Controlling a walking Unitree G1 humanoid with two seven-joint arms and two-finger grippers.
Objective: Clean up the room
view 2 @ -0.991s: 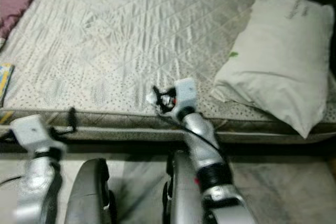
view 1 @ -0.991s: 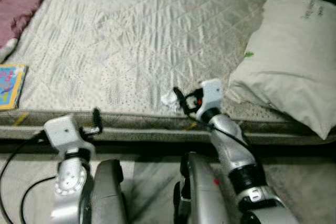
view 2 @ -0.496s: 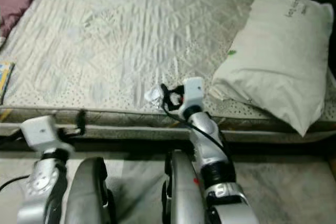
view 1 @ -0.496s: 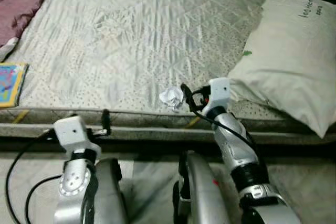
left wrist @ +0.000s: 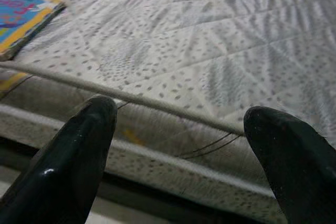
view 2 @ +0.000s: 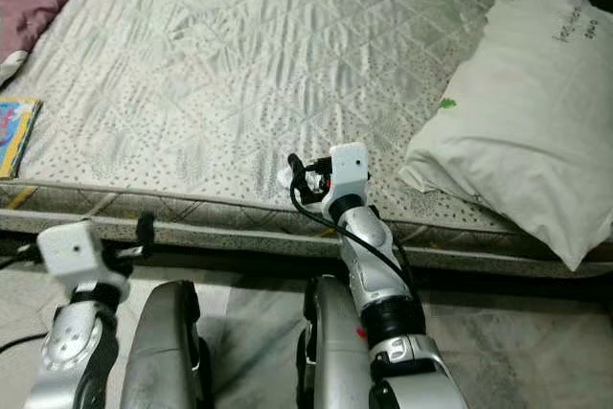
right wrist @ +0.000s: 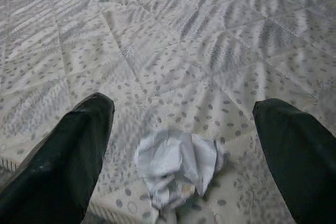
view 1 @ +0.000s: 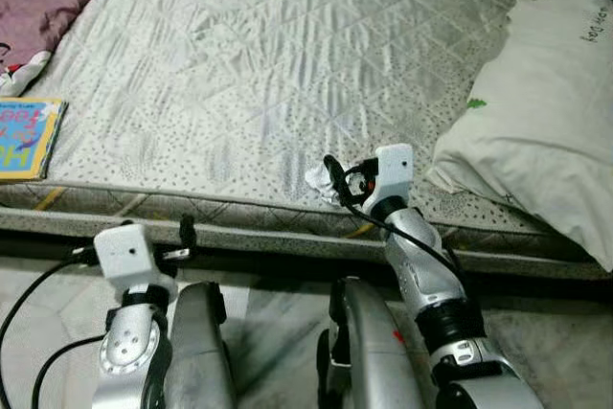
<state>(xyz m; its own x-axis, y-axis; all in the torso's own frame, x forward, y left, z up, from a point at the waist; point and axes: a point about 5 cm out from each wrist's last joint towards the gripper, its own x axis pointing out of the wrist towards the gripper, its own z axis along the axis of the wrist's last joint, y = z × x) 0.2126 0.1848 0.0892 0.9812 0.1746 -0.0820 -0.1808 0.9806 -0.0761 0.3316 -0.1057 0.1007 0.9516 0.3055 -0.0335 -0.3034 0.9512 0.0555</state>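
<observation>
Left eye view: a quilted mattress [view 1: 287,64] spans the scene, a white pillow [view 1: 546,160] on its right, a colourful book [view 1: 27,138] at its left edge. Right pincer [right wrist: 181,145] — fingers spread wide — frames a crumpled paper ball [right wrist: 178,163] near the mattress's near edge. Left pincer [left wrist: 178,145], also open, hangs before the mattress side.

The pillow [view 1: 536,160] and book [view 1: 27,138] run past the picture's edges; the book's cover lettering seems unreadable.
</observation>
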